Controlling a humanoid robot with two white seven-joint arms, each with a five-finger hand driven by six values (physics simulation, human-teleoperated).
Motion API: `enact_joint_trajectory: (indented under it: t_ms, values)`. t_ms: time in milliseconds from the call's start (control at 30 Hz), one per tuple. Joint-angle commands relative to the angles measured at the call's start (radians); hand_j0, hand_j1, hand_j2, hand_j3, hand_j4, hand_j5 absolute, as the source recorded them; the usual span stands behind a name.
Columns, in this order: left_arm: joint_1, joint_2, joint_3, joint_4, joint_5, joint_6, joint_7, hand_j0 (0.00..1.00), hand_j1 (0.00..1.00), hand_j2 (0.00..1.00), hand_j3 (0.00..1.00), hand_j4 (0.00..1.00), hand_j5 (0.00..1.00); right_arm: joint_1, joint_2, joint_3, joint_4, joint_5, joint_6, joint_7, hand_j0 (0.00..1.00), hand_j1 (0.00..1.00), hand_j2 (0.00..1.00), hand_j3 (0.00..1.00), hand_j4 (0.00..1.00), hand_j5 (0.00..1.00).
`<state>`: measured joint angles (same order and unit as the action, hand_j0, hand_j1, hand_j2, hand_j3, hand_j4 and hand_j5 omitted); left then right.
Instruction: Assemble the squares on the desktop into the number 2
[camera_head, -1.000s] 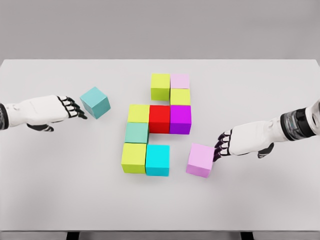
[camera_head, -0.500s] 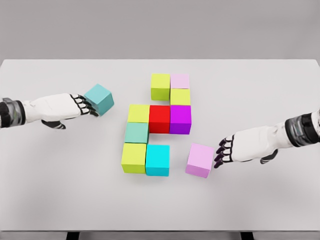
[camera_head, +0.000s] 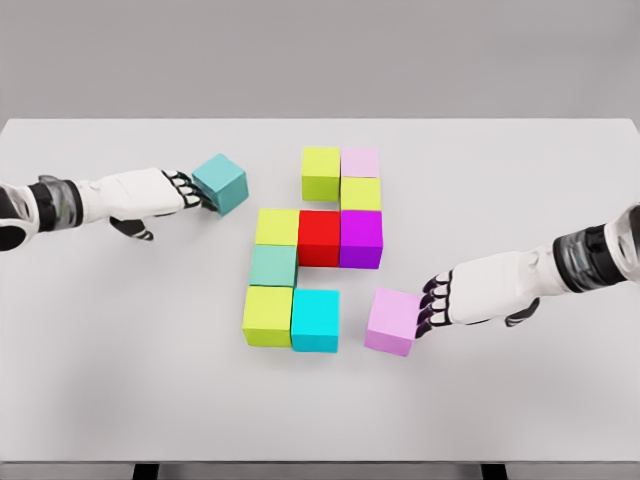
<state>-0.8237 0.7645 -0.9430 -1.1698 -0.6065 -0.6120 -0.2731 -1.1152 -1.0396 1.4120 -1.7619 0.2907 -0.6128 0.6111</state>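
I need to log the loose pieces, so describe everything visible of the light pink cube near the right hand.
The light pink cube is a plain, matte, solid-coloured block with sharp edges, its top face paler than its front face. It sits flat on the white table, turned slightly askew to the assembled blocks. It lies right of the cyan cube, with a gap between them. The right hand has its dark fingers against the cube's right side.
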Motion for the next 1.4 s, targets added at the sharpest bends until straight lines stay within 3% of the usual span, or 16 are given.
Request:
enact_joint_trajectory:
  t_ms: [0, 300, 733, 867, 1267, 1367]
  values:
    - [0.0, -0.013, 0.001, 0.01, 0.005, 0.001, 0.0, 0.94, 0.94, 0.94, 0.94, 0.94, 0.94, 0.0, 0.006, -0.001, -0.001, -0.007, 0.002, 0.0, 1.0, 1.0, 1.0, 1.0, 1.0, 1.0]
    - [-0.02, -0.037, 0.001, 0.032, 0.007, 0.001, 0.0, 0.95, 0.95, 0.95, 0.95, 0.95, 0.95, 0.0, 0.021, -0.016, -0.001, 0.004, 0.002, 0.0, 1.0, 1.0, 1.0, 1.0, 1.0, 1.0]
    - [-0.064, -0.1, 0.001, 0.165, 0.002, 0.001, 0.0, 0.99, 0.99, 0.99, 0.99, 0.99, 0.99, -0.008, 0.032, -0.018, 0.005, 0.011, 0.002, 0.0, 1.0, 1.0, 1.0, 1.0, 1.0, 1.0]
    - [-0.087, -0.133, 0.001, 0.226, -0.003, 0.001, -0.001, 1.0, 1.0, 1.0, 1.0, 1.0, 1.0, -0.009, 0.035, -0.031, 0.056, 0.024, 0.002, 0.0, 1.0, 1.0, 1.0, 1.0, 1.0, 1.0]
    - [-0.123, -0.171, 0.001, 0.344, -0.003, 0.001, -0.001, 1.0, 1.0, 1.0, 1.0, 1.0, 1.0, -0.009, 0.072, -0.031, 0.07, 0.024, 0.002, 0.0, 1.0, 1.0, 1.0, 1.0, 1.0, 1.0]
    - [-0.149, -0.203, 0.001, 0.413, -0.003, 0.001, -0.001, 1.0, 1.0, 1.0, 1.0, 1.0, 1.0, -0.009, 0.079, -0.031, 0.064, 0.022, 0.002, 0.0, 1.0, 1.0, 1.0, 1.0, 1.0, 1.0]
